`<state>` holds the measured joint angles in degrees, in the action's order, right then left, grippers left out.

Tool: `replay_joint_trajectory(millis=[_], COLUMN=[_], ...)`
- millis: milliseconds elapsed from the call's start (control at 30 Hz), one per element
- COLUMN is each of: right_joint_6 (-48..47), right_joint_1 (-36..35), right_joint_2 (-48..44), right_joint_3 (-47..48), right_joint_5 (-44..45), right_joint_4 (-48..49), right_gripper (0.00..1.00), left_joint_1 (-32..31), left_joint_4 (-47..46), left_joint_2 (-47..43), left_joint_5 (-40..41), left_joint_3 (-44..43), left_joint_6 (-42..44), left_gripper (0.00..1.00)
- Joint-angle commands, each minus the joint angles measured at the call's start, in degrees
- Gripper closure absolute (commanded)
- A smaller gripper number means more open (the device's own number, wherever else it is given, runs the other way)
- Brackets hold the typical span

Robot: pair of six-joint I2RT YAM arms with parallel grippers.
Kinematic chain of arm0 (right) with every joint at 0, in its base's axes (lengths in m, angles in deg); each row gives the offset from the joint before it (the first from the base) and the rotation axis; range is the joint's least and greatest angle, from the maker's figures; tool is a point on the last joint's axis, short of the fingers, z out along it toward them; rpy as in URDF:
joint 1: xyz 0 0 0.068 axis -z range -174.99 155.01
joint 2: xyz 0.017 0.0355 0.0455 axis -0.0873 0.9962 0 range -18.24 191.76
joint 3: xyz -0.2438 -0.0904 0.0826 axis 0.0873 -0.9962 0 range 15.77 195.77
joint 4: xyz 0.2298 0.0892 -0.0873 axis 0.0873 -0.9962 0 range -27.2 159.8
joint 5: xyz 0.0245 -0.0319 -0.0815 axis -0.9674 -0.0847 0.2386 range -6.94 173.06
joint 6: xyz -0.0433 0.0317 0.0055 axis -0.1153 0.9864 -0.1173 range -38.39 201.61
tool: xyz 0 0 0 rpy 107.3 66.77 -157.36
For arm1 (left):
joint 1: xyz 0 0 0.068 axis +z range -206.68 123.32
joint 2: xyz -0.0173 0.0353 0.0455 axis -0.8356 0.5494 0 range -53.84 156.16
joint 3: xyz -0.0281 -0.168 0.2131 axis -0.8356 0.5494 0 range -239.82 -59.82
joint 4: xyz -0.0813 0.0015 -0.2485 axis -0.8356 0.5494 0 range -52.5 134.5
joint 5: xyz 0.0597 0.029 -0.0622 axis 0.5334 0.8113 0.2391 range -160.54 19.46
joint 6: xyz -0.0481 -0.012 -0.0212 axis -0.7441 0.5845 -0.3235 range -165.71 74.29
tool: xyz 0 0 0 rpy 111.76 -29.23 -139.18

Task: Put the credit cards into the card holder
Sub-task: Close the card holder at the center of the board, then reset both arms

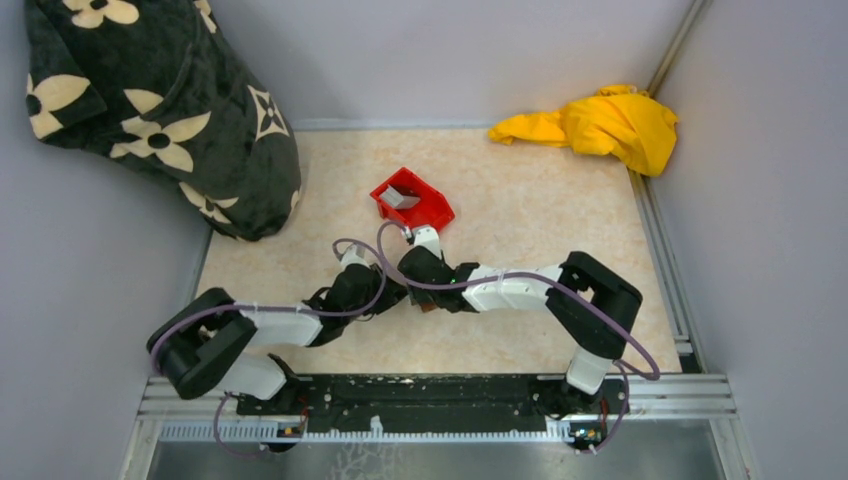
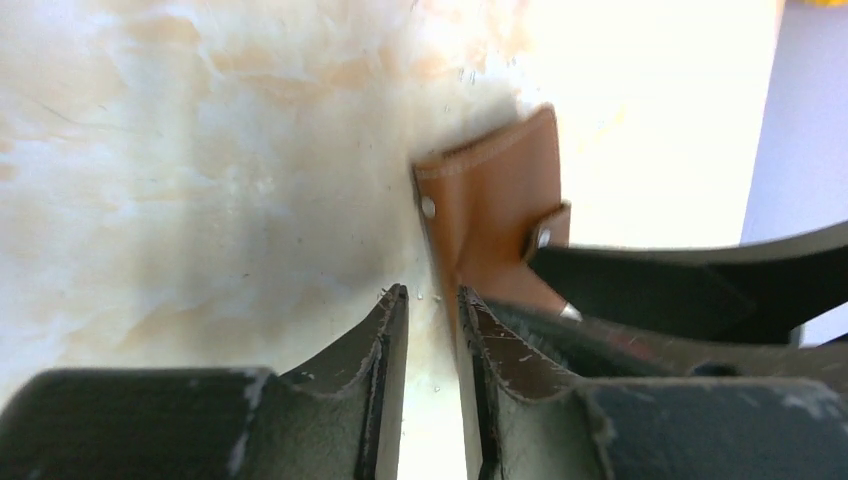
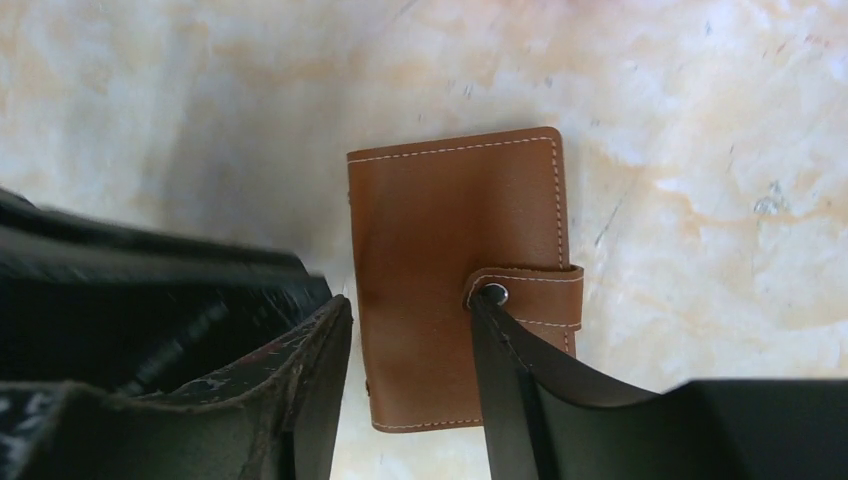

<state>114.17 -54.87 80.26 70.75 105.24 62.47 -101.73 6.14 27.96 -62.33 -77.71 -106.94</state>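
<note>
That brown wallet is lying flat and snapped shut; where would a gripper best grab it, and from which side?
Probably from straight above: the card holder lies flat and snapped shut on the table, so only its thin edges offer purchase. Pinch across the narrow width, one finger on each long stitched edge.

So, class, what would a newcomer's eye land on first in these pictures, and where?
The black flower-patterned cloth bulks in the far left corner, and a yellow cloth lies crumpled far right. Mid-table sits a red bin; nearer, the right gripper is down over a closed brown wallet.
</note>
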Motion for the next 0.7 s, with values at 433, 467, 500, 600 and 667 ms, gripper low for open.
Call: replay_joint_trajectory(millis=[433,467,500,600,667], right_joint_6=[-1.63,-2.14,-2.56,-3.89,-4.38], right_joint_1=[0.94,0.98,1.18,2.8,5.7], right_joint_2=[-13.7,-14.63,-15.41,-17.34,-18.03], right_joint_3=[-2.17,-2.48,-2.76,-4.75,-5.97], right_joint_5=[-1.15,-0.29,0.67,3.52,4.44], right_joint_4=[-2.16,-1.64,-1.25,0.89,2.23], right_gripper=[0.49,0.49,0.49,0.49,0.49], left_joint_1=[0.6,0.59,0.59,0.59,0.59], left_joint_4=[14.27,14.92,15.58,17.37,18.09], left_joint_2=[-11.23,-11.0,-10.77,-10.81,-11.03], left_joint_5=[9.09,8.95,8.93,9.9,11.38], left_joint_3=[-2.06,-2.5,-2.89,-3.72,-4.08], left_joint_6=[4.9,5.31,5.66,6.82,7.71], left_gripper=[0.63,0.63,0.63,0.62,0.6])
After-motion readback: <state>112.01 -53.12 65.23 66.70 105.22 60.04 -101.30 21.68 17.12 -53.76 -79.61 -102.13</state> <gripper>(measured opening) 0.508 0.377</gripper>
